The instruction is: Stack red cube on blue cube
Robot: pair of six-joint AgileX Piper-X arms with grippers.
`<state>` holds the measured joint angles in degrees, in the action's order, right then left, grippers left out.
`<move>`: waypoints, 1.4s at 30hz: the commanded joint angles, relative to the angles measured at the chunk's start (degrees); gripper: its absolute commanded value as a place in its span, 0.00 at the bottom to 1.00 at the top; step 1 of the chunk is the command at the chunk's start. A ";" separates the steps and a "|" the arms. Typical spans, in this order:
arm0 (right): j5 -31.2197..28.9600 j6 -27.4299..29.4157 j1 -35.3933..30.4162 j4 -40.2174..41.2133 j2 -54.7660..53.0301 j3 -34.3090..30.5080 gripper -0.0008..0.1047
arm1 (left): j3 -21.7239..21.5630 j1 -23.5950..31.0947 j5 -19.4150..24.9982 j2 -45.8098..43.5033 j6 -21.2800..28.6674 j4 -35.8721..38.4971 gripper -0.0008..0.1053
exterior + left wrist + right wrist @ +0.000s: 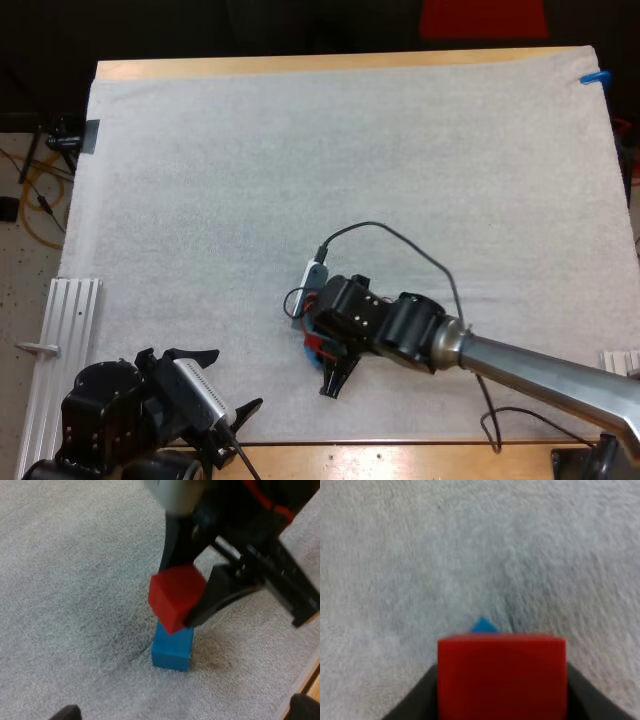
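1. One idle unit at the near left corner of the mat (350, 150): the left end effector (222, 383) sits there with its fingers spread wide and nothing between them.
2. Seen from the left wrist, its dark fingertips (65, 713) stand well apart and clear of both cubes.
3. Wood of the worktop (300, 66) shows as a strip along the mat's far side.
4. Near the middle of the mat's near side, the blue cube (172, 647) rests flat on the mat.
5. Directly over it hangs the red cube (176, 597), tilted so that one corner points down at the blue cube's top face. Whether the two touch cannot be told.
6. The right end effector (181, 605) is clamped on the red cube, with a black finger pressing on each side.
7. From the right wrist, the red cube (502, 677) sits squarely between the fingers (415, 702), and a corner of the blue cube (484, 626) pokes out just past its far edge.
8. The right arm (540, 365) reaches in from the right, low across the mat's near side.
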<state>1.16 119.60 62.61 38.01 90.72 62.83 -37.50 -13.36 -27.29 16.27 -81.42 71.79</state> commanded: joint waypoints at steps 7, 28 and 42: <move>-0.44 0.62 1.03 -2.17 4.13 0.49 0.17 | -0.36 -0.27 -0.53 0.03 0.46 0.19 0.73; -4.46 0.62 1.03 -2.65 4.23 1.19 0.56 | -0.36 -0.27 -0.41 0.03 0.46 -0.04 0.73; -3.28 -2.16 -0.75 -2.23 -9.47 1.21 0.56 | -0.36 0.29 -0.23 0.71 -3.00 -6.31 0.73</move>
<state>-2.55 117.74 62.62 36.01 81.63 63.39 -37.50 -13.24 -27.29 16.49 -83.50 67.15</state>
